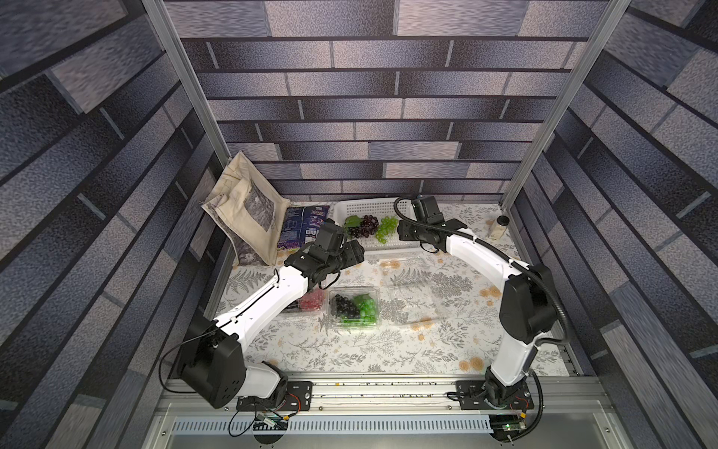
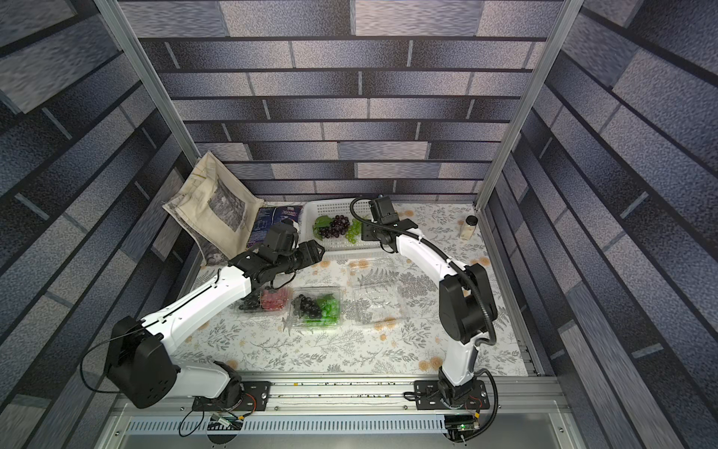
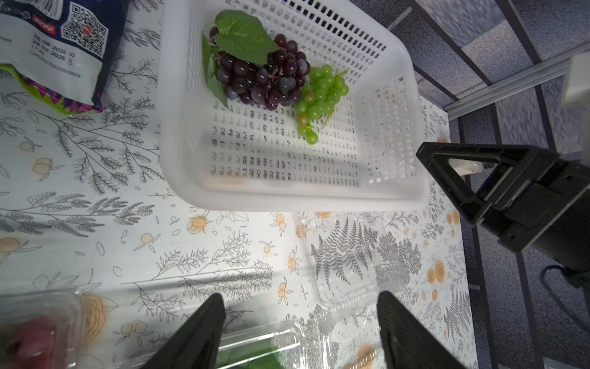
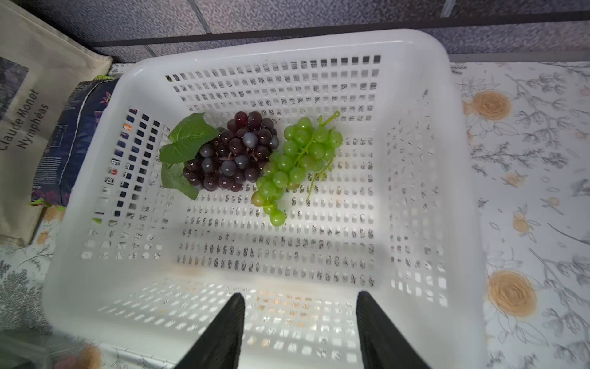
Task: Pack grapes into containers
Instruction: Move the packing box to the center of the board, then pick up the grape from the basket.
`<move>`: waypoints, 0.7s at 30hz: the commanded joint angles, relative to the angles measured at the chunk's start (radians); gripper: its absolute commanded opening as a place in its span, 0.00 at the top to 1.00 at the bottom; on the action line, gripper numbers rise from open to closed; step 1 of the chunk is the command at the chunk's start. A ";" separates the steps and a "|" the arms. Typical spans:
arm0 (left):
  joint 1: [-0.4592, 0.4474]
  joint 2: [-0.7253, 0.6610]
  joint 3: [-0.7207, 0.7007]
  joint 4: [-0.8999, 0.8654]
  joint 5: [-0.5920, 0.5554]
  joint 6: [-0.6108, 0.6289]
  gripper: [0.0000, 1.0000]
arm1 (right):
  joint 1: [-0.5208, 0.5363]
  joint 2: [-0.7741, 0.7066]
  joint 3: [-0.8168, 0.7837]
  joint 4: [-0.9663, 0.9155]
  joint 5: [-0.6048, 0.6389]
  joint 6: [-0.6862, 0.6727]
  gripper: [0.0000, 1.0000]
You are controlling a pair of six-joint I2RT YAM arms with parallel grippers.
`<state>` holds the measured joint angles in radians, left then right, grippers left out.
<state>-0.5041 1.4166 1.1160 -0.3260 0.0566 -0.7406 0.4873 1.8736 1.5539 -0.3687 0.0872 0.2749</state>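
Right hand (image 4: pixel 300 294) hovers spread and empty over the white perforated plastic basket (image 4: pixel 459 191) (dark purple grape bunch (image 4: pixel 231 153) touching bright green grape bunch (image 4: pixel 300 159) inside); left hand (image 3: pixel 300 295) gapes empty too.

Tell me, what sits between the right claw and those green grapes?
Only bare basket floor separates the right gripper and the green grapes, per the right wrist view.

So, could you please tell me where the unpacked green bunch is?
In a top view, the green bunch lies in the white basket at the table's far edge, right of the dark bunch, just ahead of the right gripper.
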 commanded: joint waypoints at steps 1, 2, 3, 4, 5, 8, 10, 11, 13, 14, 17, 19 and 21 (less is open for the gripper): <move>0.039 0.047 0.069 -0.036 0.025 0.037 0.22 | -0.007 0.091 0.123 0.021 -0.065 -0.060 0.41; 0.050 0.066 0.085 -0.039 0.034 0.041 0.22 | -0.010 0.128 0.163 0.016 -0.087 -0.064 0.41; 0.058 0.083 0.101 -0.042 0.041 0.045 0.21 | -0.011 0.164 0.194 0.014 -0.101 -0.066 0.41; 0.066 0.103 0.120 -0.050 0.045 0.050 0.20 | -0.012 0.209 0.224 0.014 -0.113 -0.065 0.41; 0.074 0.123 0.139 -0.058 0.052 0.055 0.20 | -0.011 0.239 0.248 0.022 -0.129 -0.064 0.41; 0.089 0.172 0.190 -0.081 0.072 0.066 0.20 | -0.012 0.318 0.316 0.033 -0.154 -0.057 0.41; 0.098 0.189 0.207 -0.079 0.083 0.069 0.19 | -0.010 0.370 0.367 0.034 -0.175 -0.055 0.42; 0.104 0.194 0.212 -0.075 0.091 0.067 0.19 | -0.011 0.396 0.394 0.037 -0.189 -0.052 0.42; 0.114 0.201 0.213 -0.066 0.105 0.061 0.19 | -0.011 0.454 0.452 0.029 -0.206 -0.049 0.44; 0.121 0.203 0.213 -0.063 0.112 0.060 0.19 | -0.011 0.480 0.484 0.022 -0.211 -0.048 0.44; 0.132 0.208 0.214 -0.062 0.124 0.060 0.19 | -0.012 0.536 0.547 0.019 -0.219 -0.048 0.45; 0.137 0.209 0.214 -0.060 0.131 0.060 0.19 | -0.011 0.568 0.588 0.011 -0.225 -0.049 0.45; 0.140 0.213 0.215 -0.055 0.137 0.060 0.19 | -0.011 0.598 0.629 -0.009 -0.224 -0.052 0.45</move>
<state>-0.3717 1.6222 1.2968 -0.3676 0.1654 -0.7052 0.4812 2.4409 2.1201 -0.3496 -0.1169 0.2302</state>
